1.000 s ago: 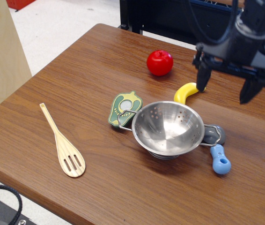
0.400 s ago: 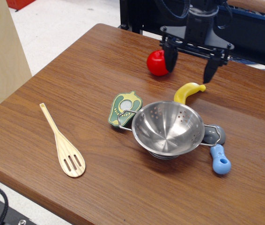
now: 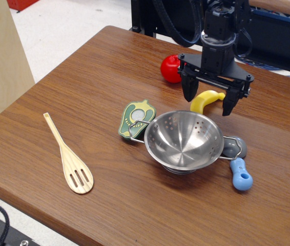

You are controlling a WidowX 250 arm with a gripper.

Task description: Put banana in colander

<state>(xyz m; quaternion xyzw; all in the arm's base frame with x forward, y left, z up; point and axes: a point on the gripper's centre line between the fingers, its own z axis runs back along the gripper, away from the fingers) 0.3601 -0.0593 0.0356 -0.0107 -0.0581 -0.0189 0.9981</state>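
The yellow banana (image 3: 205, 100) lies on the wooden table just behind the colander (image 3: 184, 140), a shiny perforated steel bowl that stands upright and holds nothing. My black gripper (image 3: 208, 104) is open and hangs straight over the banana, one fingertip (image 3: 187, 95) to its left and the other (image 3: 227, 109) to its right. The fingers straddle the banana and do not grip it.
A red apple (image 3: 170, 68) sits behind the gripper's left finger. A green pepper toy (image 3: 136, 118) touches the colander's left handle. A grey-and-blue utensil (image 3: 239, 166) lies at the colander's right. A wooden slotted spoon (image 3: 68, 156) lies at the left. The table's (image 3: 94, 82) front edge is near.
The gripper has swung in from the right, moved toward the front and come down, so that its open fingers now straddle the banana. The banana and the colander have not moved.
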